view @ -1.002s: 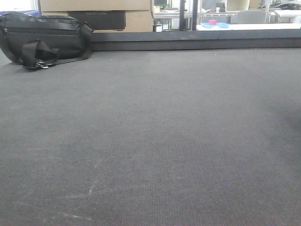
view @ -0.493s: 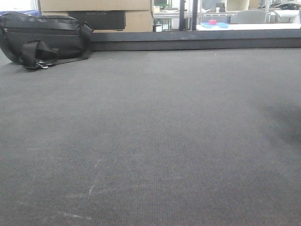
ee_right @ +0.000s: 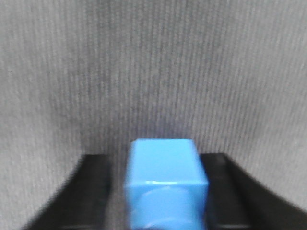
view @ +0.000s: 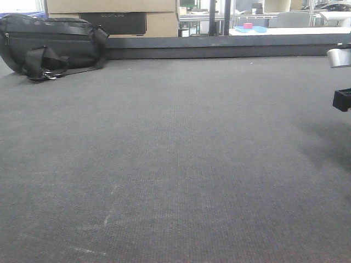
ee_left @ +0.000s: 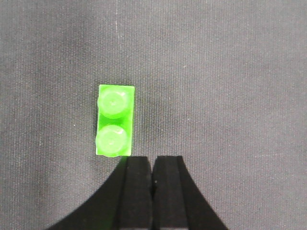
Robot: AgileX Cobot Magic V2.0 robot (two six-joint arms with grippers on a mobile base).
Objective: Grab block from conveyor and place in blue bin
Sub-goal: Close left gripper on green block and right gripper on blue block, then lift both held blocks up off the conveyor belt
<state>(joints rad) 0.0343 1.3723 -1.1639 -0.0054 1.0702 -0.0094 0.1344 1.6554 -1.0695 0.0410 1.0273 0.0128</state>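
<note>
The conveyor is a wide dark grey woven belt with a raised dark rail at its far edge. In the left wrist view a bright green two-stud block lies flat on the belt. My left gripper is shut and empty, its tips just short of and right of the block. In the right wrist view a blue block sits between the open jaws of my right gripper, with belt showing between it and the left finger. The blue bin is out of view.
A black bag lies at the belt's far left, against cardboard boxes. Part of my right arm shows at the right edge of the front view. A far table holds a blue dish.
Part of my right arm has come into the front view at the right edge, where only a shadow lay before. The belt and the bag look the same.
</note>
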